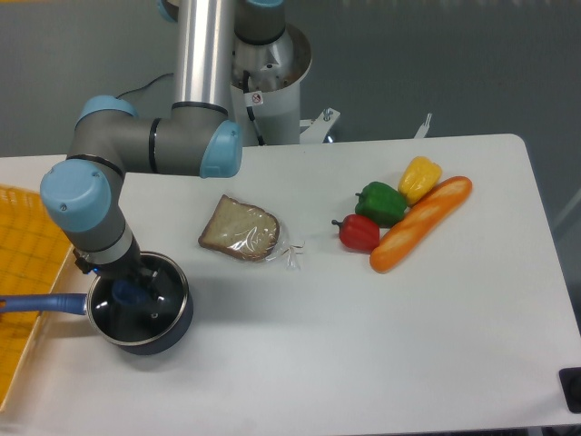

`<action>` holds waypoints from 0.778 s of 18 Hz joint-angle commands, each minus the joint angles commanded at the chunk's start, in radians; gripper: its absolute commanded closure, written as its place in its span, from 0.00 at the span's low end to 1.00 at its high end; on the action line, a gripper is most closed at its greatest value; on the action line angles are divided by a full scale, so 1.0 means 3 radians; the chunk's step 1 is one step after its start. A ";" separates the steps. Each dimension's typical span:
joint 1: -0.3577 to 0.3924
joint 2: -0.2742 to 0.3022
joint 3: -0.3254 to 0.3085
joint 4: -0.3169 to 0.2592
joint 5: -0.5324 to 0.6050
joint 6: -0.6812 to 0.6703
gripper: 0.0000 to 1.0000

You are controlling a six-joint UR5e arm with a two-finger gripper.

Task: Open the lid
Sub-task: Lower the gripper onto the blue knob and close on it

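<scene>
The lid [152, 313], clear glass with a metal rim, lies flat on the dark blue saucepan [175, 329] at the table's front left. Its blue knob [123, 293] shows at the centre, partly covered by dark fingers. My gripper [132, 288] hangs straight down from the wrist onto the knob, its fingers on either side of it. The wrist hides most of the fingers, so their grip on the knob is unclear. The saucepan's long blue handle [41, 303] points left.
A yellow tray [25, 263] lies at the left edge under the handle. A bagged bread slice [240, 230] sits just right of the arm. Red pepper [359, 232], green pepper [380, 203], yellow pepper [420, 177] and baguette [421, 223] lie at the right.
</scene>
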 joint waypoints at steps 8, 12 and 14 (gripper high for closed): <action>0.0000 -0.0005 0.0000 0.0000 0.0005 0.0005 0.19; 0.0005 0.0000 0.0000 -0.0005 0.0010 0.0000 0.36; 0.0005 0.0000 0.0000 -0.0005 0.0015 0.0000 0.43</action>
